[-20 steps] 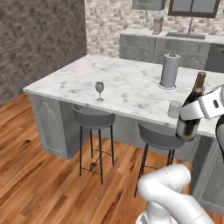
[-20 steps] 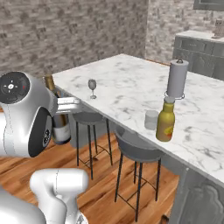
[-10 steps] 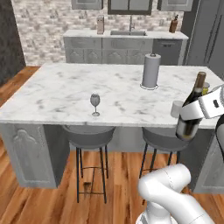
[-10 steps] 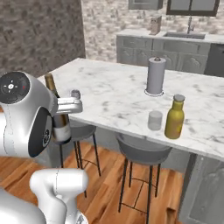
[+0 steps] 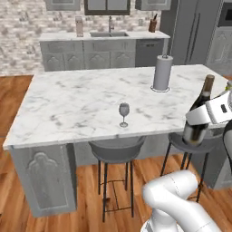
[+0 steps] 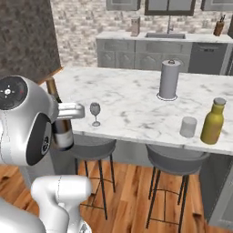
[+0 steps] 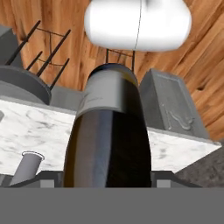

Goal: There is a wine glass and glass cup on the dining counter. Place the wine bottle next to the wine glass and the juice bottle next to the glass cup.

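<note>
**Wine bottle carried toward the wine glass**

The wine bottle (image 5: 199, 117) is clenched in the hand (image 5: 212, 113), in the air off the table's front edge. The wine glass (image 5: 123, 113) stands near that edge. Judgement: keep the bottle upright, lift over the table (image 5: 72, 104) and lower it beside the glass without touching. The fingers are visible at the bottle.

No words, brands or numbers can be read; the pale label on the wine bottle (image 7: 105, 94) shows no legible print.
</note>
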